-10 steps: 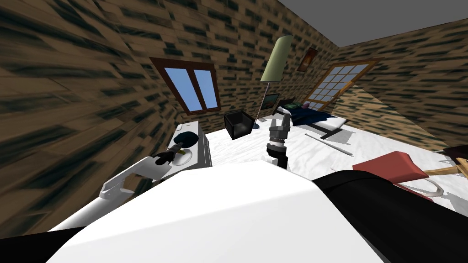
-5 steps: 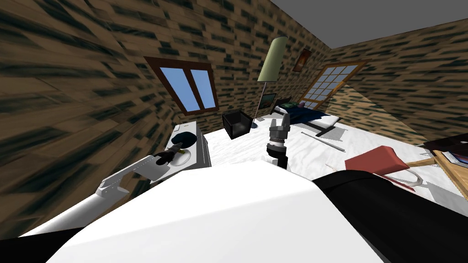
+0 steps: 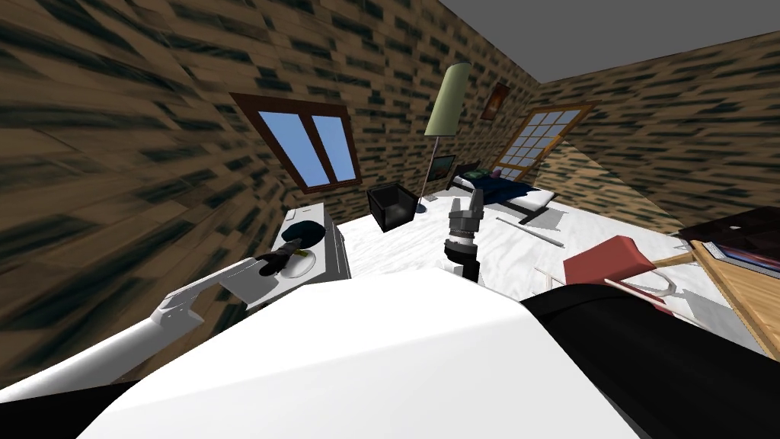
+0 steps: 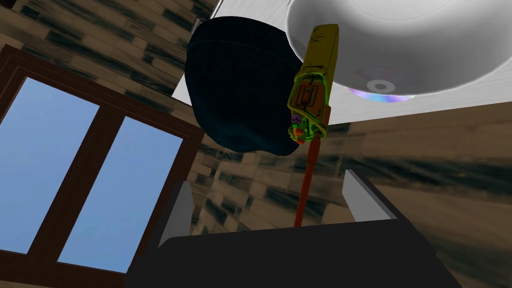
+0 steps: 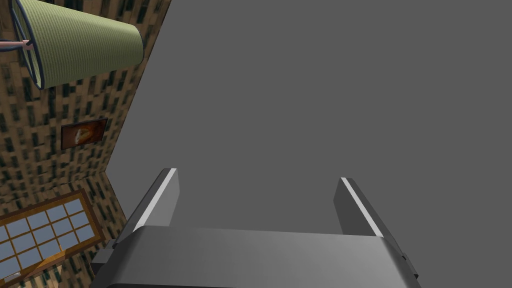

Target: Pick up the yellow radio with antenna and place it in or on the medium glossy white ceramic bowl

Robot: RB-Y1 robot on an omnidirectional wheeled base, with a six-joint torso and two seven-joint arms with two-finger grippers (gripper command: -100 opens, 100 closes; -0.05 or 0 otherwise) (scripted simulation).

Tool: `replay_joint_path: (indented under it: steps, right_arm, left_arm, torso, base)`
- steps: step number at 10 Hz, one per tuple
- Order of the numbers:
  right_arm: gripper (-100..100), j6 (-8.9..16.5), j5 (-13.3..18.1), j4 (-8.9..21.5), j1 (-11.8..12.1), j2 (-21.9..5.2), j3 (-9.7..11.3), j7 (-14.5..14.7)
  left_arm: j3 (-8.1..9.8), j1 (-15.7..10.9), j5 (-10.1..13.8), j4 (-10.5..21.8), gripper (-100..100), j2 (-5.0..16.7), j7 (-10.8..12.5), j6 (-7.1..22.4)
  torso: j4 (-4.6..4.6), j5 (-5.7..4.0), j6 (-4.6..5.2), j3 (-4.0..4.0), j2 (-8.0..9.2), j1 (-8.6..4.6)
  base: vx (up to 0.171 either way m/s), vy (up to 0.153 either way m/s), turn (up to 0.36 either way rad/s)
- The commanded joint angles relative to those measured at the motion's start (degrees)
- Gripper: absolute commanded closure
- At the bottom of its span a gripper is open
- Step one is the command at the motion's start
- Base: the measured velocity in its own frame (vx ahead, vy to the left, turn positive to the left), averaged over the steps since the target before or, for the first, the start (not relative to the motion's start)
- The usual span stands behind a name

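Head view, item one: a white cabinet [image 3: 331, 232] carries the white bowl [image 3: 305, 265] on its top; the left wrist view shows that bowl as smooth and glossy.

Item two: a dark rounded object [image 4: 235, 85] sits just beside the bowl on the same top. What it is cannot be told.

Item three: the left gripper [image 4: 266, 179] hangs close to the bowl, its two blades standing well apart and pressing nothing.

Item four: the right gripper [image 3: 475, 197] is raised upright, well apart from the bowl, its blades likewise spread with nothing between them.

Item five: the yellow radio [image 4: 312, 82] lies against the bowl's rim, between the bowl and the dark object. Whether it rests inside the bowl cannot be told. Its orange antenna [image 4: 306, 185] runs away from the bowl and down between the left blades toward the gripper body, with neither blade touching it.

Item six: a shiny disc [image 4: 382, 89] shows at the bowl's foot, partly covered by it.
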Motion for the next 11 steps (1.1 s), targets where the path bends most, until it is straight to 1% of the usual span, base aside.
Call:
replay_joint_path:
  steps: [1,2,3,4,5,6,7,8,9,10,11]
  right_arm:
    - [0,0.0,0.0,0.0,0.0,0.0,0.0,0.0]
    - [0,0.0,0.0,0.0,0.0,0.0,0.0,0.0]
    - [0,0.0,0.0,0.0,0.0,0.0,0.0,0.0]
    - [0,0.0,0.0,0.0,-0.01,0.0,0.01,0.0]
    - [0,0.0,0.0,0.0,-0.01,0.0,0.0,0.0]
    - [0,0.0,0.0,0.0,0.0,0.0,0.0,0.0]
    - [0,0.0,0.0,0.0,0.0,0.0,0.0,0.0]
    - [0,0.0,0.0,0.0,0.0,0.0,0.0,0.0]
    - [0,0.0,0.0,0.0,-0.01,0.0,0.01,0.0]
    - [0,0.0,0.0,0.0,0.0,0.0,0.0,0.0]
    - [0,0.0,0.0,0.0,0.0,0.0,0.0,0.0]
  left_arm:
    - [-0.34,-0.07,0.01,-0.02,-100,1.68,2.86,0.05]
    - [-0.34,-0.07,0.01,-0.02,-100,1.68,4.3,0.05]
    - [-3.17,-1.52,0.06,0.56,-100,4.42,6.04,0.81]
    - [-4.73,-1.52,0.06,0.56,-100,5.98,7.66,0.81]
    - [-4.73,-1.52,0.06,0.56,-100,7.81,9.33,0.81]
    - [-4.73,-1.52,0.06,0.56,-100,8.32,11.04,0.81]
    - [-4.73,-1.52,0.06,0.56,-100,8.32,12.42,0.81]
    - [-7.49,-2.98,0.11,1.13,-100,11.12,14.24,1.58]
    - [-9.08,-2.98,0.11,1.13,-100,12.71,15.79,1.58]
    - [-9.11,-2.98,0.11,1.13,-100,14.72,17.48,1.58]
    - [-9.11,-2.98,0.11,1.13,-100,14.95,19.16,1.58]
  torso:
    - [0.0,0.0,0.0,0.0,0.0,0.0]
    - [0.0,-0.02,0.01,-0.04,-0.08,0.0]
    - [-0.02,-0.02,0.01,-0.07,-0.14,0.0]
    - [-0.01,-0.03,0.07,-0.04,-0.05,-0.06]
    - [0.02,-0.03,0.01,0.02,0.03,-0.05]
    - [0.02,-0.02,-0.01,0.01,0.01,0.0]
    - [0.0,-0.01,0.0,-0.03,-0.06,0.02]
    - [-0.01,-0.01,0.0,-0.06,-0.11,0.03]
    - [0.0,-0.02,0.06,-0.01,-0.01,0.0]
    - [0.02,-0.02,0.0,0.03,0.04,-0.03]
    - [0.02,-0.03,-0.01,0.01,-0.01,-0.03]
  base:
    - [-0.009,-0.004,0.024]
    - [0.005,-0.002,-0.003]
    - [-0.036,-0.022,-0.208]
    - [-0.06,-0.015,-0.136]
    - [-0.035,-0.001,0.01]
    - [-0.012,0.004,0.025]
    - [0.0,0.005,0.002]
    - [-0.05,-0.006,-0.205]
    - [-0.059,-0.015,-0.12]
    - [-0.029,-0.012,0.005]
    - [-0.008,-0.005,0.011]
